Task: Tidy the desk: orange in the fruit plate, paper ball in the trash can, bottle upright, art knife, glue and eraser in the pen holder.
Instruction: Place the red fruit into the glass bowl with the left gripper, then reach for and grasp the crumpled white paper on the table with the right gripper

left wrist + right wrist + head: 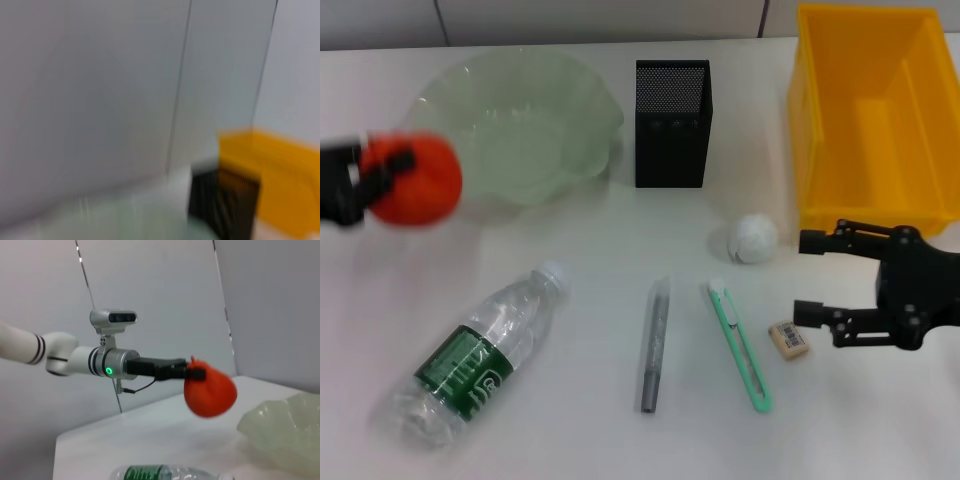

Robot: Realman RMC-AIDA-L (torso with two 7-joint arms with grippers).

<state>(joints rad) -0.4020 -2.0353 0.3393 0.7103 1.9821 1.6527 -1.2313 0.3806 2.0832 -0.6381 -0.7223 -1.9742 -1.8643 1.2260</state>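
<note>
Your left gripper (380, 180) pinches the orange (418, 180) at the frame's left edge, beside the fruit plate (520, 120). It looks round and soft; keep gripping it by its top. The right wrist view shows it hanging above the table. Your right gripper (815, 275) sits spread at lower right.

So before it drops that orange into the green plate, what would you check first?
1. Orange gripped by the left gripper: ok, held in the air.
2. Orange above the fruit plate: not ok, it hangs beside the rim in the head view.
3. Fruit plate free inside: ok, nothing lies in it.
4. Right gripper out of the way: ok, open, near the eraser.
5. Bottle clear of the path: ok, lying nearer the robot.
</note>
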